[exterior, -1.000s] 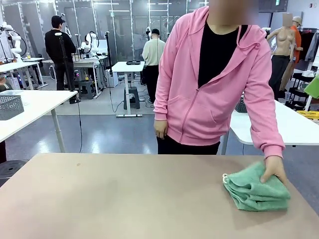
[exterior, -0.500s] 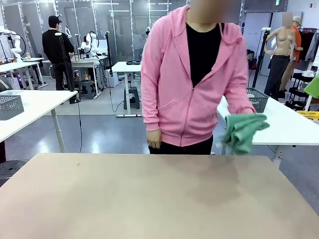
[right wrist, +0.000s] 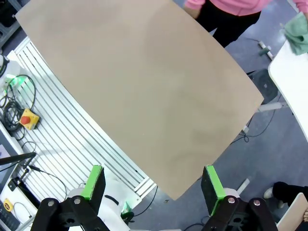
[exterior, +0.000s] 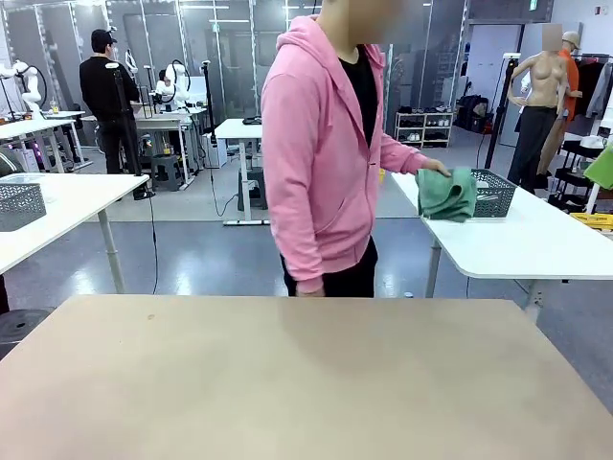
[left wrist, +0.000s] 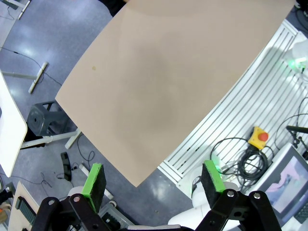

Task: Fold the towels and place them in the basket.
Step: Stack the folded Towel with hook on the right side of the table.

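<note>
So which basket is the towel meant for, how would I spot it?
Look past the bare tan table to the white side table at the right. The person in the pink hoodie holds a bunched green towel right beside the dark mesh basket standing there. The paler grey basket sits on another white table far left.

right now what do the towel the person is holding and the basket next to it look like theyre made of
Towel: soft green cloth, probably terry; it bunches and sags limply from the person's hand, with a matte surface. Basket: dark wire mesh, likely metal; an open grid pattern shows on its stiff, straight sides.
</note>
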Controlling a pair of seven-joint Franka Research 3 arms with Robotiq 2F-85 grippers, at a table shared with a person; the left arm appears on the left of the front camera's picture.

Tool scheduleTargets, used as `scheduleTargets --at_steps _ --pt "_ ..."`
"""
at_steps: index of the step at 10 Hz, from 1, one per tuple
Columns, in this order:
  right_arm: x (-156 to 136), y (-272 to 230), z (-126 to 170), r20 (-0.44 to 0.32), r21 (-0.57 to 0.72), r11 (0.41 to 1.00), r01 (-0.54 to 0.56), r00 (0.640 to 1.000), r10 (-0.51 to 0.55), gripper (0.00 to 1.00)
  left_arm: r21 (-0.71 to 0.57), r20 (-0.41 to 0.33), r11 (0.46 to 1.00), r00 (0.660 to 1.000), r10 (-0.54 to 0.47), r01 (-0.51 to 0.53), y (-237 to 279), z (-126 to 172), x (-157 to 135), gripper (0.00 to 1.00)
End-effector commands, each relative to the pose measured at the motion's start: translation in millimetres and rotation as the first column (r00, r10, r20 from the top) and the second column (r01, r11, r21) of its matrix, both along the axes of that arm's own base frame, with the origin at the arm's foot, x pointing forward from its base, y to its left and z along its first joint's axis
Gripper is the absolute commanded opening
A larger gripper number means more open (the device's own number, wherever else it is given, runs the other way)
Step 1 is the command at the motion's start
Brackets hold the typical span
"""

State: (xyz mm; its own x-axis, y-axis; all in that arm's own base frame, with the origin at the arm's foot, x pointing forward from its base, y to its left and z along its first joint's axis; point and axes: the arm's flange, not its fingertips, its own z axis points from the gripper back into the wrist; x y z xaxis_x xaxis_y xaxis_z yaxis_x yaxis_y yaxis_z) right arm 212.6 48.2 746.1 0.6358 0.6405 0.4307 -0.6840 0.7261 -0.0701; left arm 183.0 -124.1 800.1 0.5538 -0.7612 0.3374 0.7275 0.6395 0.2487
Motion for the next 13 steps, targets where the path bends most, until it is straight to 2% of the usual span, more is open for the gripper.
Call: scheduleTargets --at_steps 1,13 --pt "0.7 -0.2 0.8 0.006 0.006 1.000 0.000 1.000 0.000 1.00 0.000 0.013 1.000 1.000 0.001 -0.001 0.7 -1.6 -0.8 1.00" --pt "0.7 -0.2 0.8 0.006 0.006 1.000 0.000 1.000 0.000 1.00 0.000 0.013 1.000 1.000 0.001 -0.001 0.7 -1.6 -0.8 1.00"
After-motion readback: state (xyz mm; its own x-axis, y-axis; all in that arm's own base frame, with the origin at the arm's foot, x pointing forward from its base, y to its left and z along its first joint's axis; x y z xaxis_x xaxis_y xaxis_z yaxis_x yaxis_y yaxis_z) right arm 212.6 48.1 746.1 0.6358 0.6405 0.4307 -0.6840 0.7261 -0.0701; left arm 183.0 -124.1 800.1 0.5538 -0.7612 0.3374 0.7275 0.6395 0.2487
